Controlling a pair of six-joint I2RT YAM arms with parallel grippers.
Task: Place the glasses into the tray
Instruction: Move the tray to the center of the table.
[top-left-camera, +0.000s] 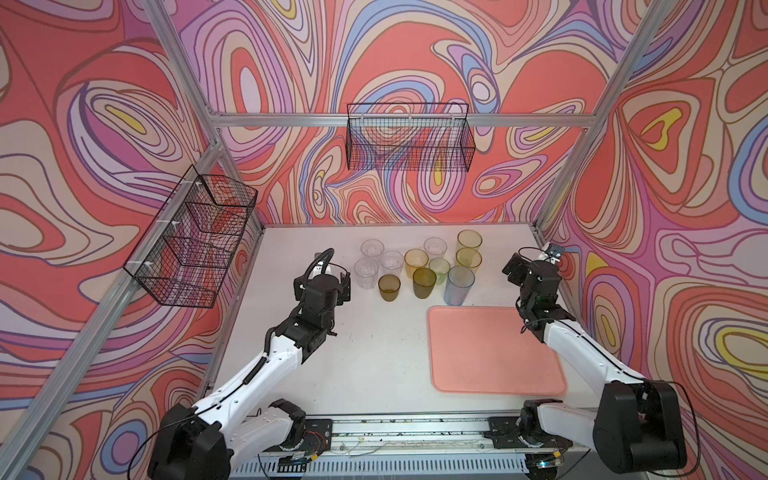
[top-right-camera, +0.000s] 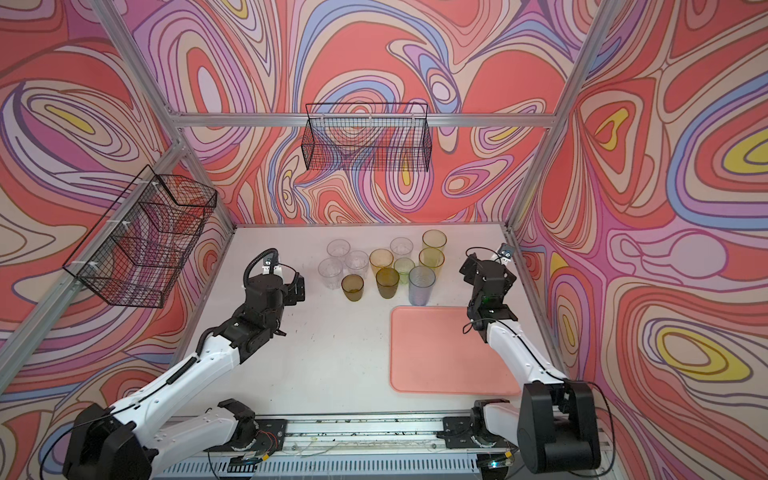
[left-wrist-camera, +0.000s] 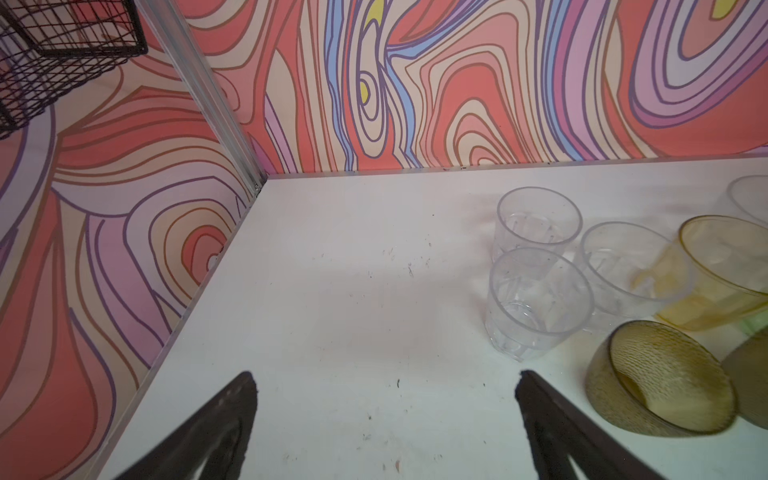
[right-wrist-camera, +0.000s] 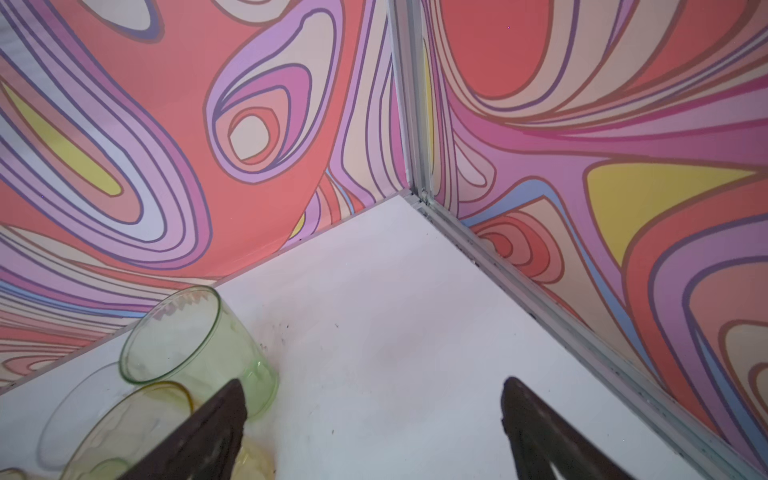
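Observation:
Several glasses stand upright in a cluster at the back middle of the white table: clear ones (top-left-camera: 372, 249), an amber one (top-left-camera: 416, 262), yellow ones (top-left-camera: 469, 243), olive-brown ones (top-left-camera: 424, 282) and a tall blue-grey one (top-left-camera: 459, 286). The salmon-pink tray (top-left-camera: 496, 349) (top-right-camera: 453, 349) lies empty at the front right. My left gripper (left-wrist-camera: 385, 374) hangs open left of the cluster, with a clear glass (left-wrist-camera: 538, 303) and an olive-brown glass (left-wrist-camera: 660, 378) beside one finger. My right gripper (right-wrist-camera: 374, 380) hangs open right of the cluster, a pale green glass (right-wrist-camera: 195, 345) beside one finger. Neither holds anything.
Black wire baskets hang on the left wall (top-left-camera: 195, 237) and the back wall (top-left-camera: 409, 137). Aluminium frame posts stand at the table's back corners (right-wrist-camera: 409, 124). The arms' base rail (top-left-camera: 407, 428) runs along the front edge.

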